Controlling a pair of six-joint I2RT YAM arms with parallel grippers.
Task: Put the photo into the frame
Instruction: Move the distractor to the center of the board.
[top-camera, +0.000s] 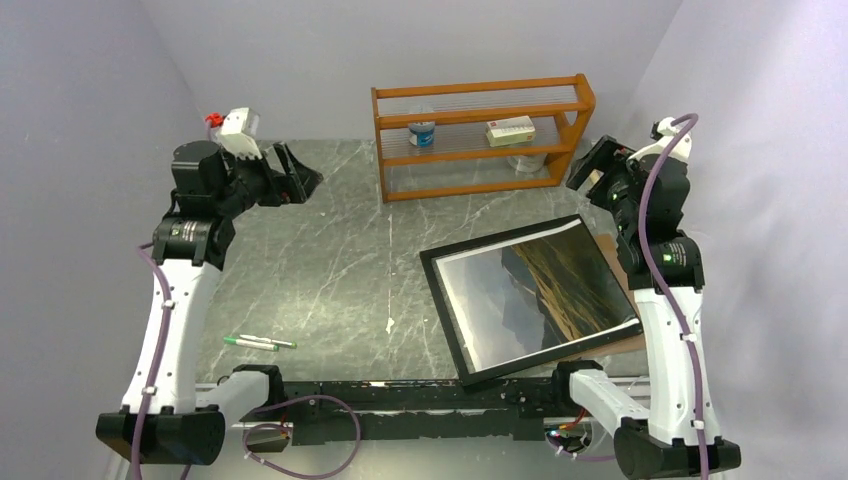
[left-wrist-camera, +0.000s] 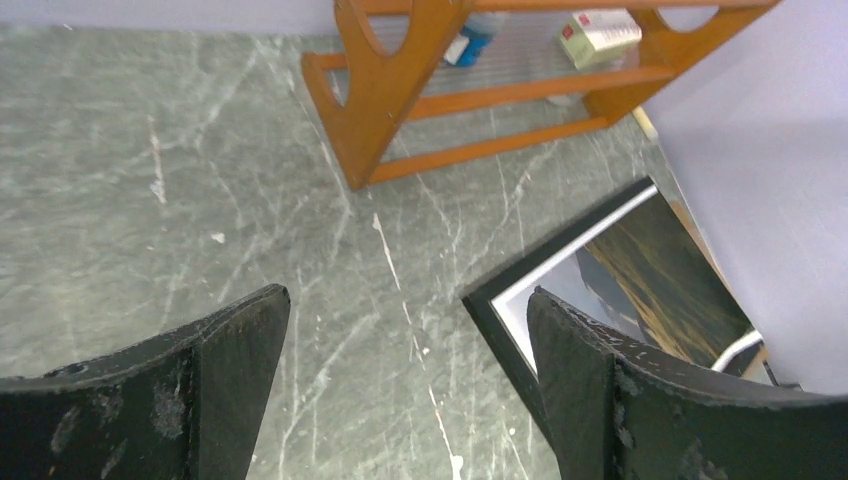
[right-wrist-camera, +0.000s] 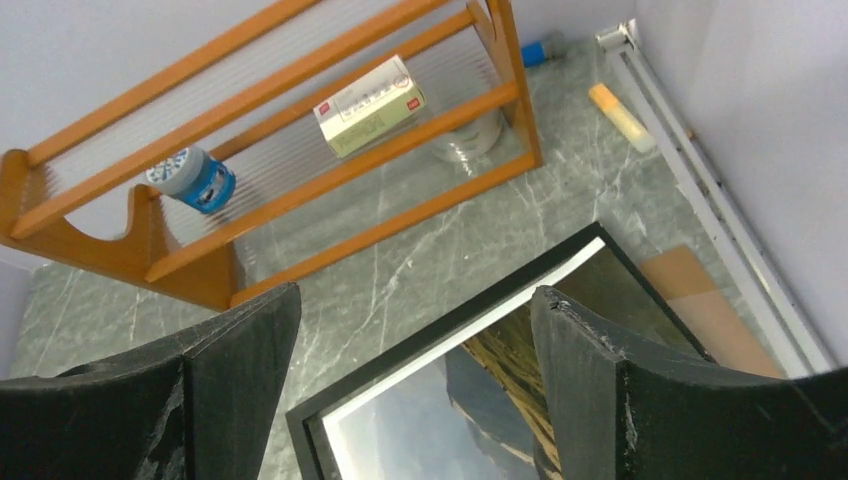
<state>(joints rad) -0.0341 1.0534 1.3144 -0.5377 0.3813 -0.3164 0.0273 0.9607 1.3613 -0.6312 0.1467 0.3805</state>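
One glossy rectangular photo (top-camera: 545, 290) within narrow black frame (top-camera: 445, 318); veined grey table (top-camera: 330, 260).

Bright even diffuse light, faint soft shadows, all views reasonably sharp

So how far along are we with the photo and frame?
Done, by the look of it: the photo shows inside the frame, which lies black face up on the table. In hand: nothing. The left gripper and right gripper are open and raised clear. Left: a cardboard sheet pokes out from under the frame's right side. Whether the photo is fully seated can't be told.
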